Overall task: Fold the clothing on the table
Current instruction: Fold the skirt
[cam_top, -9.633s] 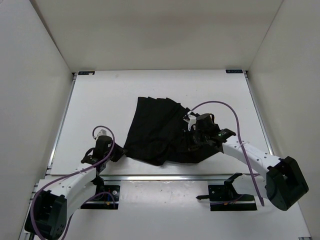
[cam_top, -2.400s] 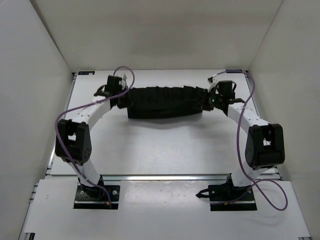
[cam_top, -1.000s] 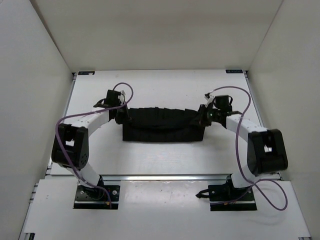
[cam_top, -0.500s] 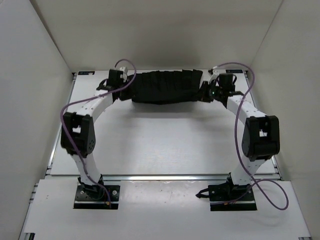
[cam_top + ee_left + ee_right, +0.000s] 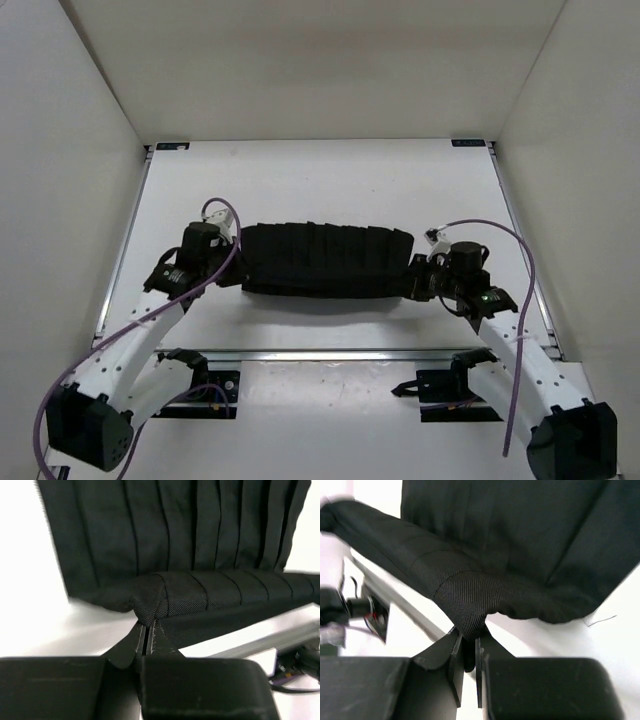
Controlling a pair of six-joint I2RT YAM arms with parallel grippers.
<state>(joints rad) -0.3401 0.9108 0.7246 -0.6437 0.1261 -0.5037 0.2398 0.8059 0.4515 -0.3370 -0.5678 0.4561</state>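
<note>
At the near edge, the two arm bases (image 5: 195,385) are bolted just in front of a metal rail (image 5: 330,353) that runs left to right across the table (image 5: 320,180). Beyond the rail both white arms reach forward, each trailing a purple cable (image 5: 490,228). The left gripper (image 5: 146,630) has its fingers pressed tightly together, with a bunched corner of the clothing (image 5: 325,260) nipped between the tips and no gap showing between them. The right gripper (image 5: 467,644) is likewise clamped, its fingers nearly touching around a small gathered fold of the same fabric at the opposite end. The clothing hangs stretched between the two grips as a long black band running left to right across the middle of the table, nearer the rail than the far edge. In the wrist views a thick rolled hem lies closest to each gripper, and behind it a flatter panel marked with parallel pleat ridges runs away from the fingers. Whether the band's lower edge touches the tabletop cannot be told. Farther on, white tabletop reaches the far edge, where plain white walls (image 5: 320,70) enclose the space.
</note>
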